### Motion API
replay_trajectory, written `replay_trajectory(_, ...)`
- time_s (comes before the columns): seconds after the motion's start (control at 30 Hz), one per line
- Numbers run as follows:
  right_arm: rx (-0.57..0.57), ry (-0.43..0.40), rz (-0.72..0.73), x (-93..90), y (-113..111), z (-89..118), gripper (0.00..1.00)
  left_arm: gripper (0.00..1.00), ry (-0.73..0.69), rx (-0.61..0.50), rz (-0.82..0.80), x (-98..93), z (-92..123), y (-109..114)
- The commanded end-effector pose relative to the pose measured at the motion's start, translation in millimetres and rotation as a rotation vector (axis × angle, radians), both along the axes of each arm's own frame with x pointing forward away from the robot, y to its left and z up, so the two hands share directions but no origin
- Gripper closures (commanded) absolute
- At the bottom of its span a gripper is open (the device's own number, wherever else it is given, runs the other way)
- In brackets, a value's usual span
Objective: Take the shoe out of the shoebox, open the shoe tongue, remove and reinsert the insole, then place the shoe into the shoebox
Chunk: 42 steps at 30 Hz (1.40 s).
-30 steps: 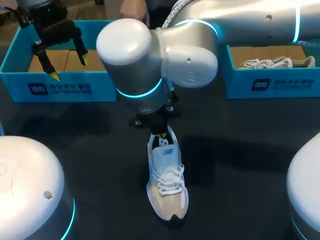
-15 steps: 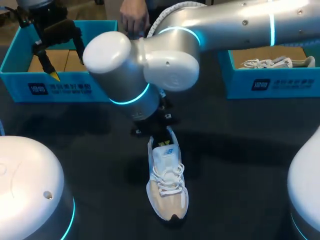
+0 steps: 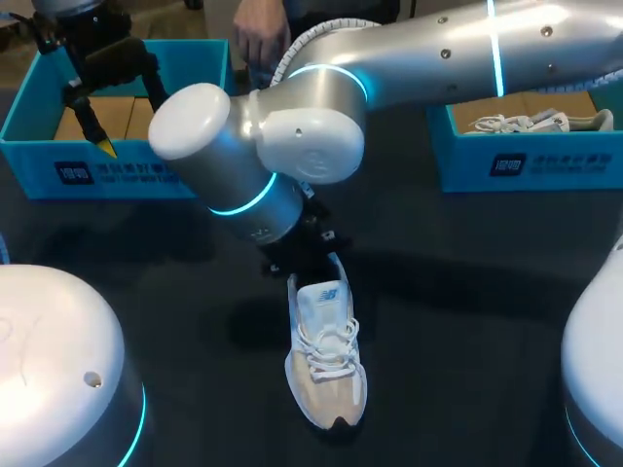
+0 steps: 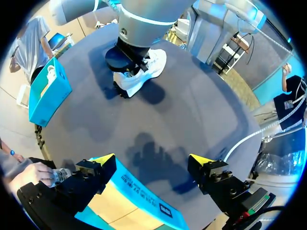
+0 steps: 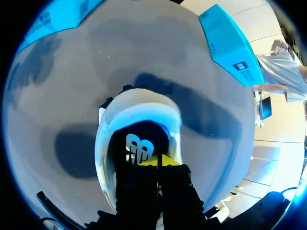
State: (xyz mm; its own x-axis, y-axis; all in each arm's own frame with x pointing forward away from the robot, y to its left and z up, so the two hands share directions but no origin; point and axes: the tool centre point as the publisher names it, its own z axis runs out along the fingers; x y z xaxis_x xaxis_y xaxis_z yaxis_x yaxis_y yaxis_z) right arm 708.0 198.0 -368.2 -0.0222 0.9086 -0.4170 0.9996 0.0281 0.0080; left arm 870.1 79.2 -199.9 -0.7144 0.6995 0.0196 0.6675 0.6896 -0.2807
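Right hand (image 5: 158, 161) closed in shoe (image 5: 139, 103) opening, hidden in head view, left hand (image 4: 152, 160) open

A dark grey, matte table top (image 3: 487, 321) is seen under everything. Its surface is plain and smooth, and in the left wrist view its edge appears curved. Soft, blurred shadows (image 5: 72, 148) are cast on it in several places; between them it is lit evenly.
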Motion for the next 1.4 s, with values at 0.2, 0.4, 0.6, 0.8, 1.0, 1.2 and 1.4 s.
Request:
replay_trajectory(0.2,0.056,0.027,-0.014,4.6,-3.4,-26.1,1.00,0.00,0.000,0.003,-0.001,0.6,0.2,0.3)
replay_trajectory(0.4,0.017,-0.014,-0.003,2.5,5.1,-4.1,1.00,0.00,0.000,0.003,-0.001,0.6,0.2,0.3)
replay_trajectory(0.6,-0.009,-0.012,0.011,6.2,7.1,-3.2,1.00,0.00,0.000,0.003,-0.001,0.6,0.2,0.3)
replay_trajectory(0.8,0.009,0.042,-0.012,10.6,-2.9,-25.9,1.00,0.00,0.000,0.003,-0.001,0.6,0.2,0.3)
replay_trajectory(1.0,0.064,0.099,-0.024,18.1,-10.3,-43.8,1.00,0.00,0.000,0.003,-0.001,0.6,0.2,0.3)
replay_trajectory(1.2,0.120,0.108,0.029,13.5,7.2,-41.6,1.00,0.00,0.000,0.003,-0.001,0.6,0.2,0.3)
replay_trajectory(1.4,0.084,0.053,0.054,5.6,17.2,-15.1,1.00,0.00,0.000,0.003,-0.001,0.6,0.2,0.3)
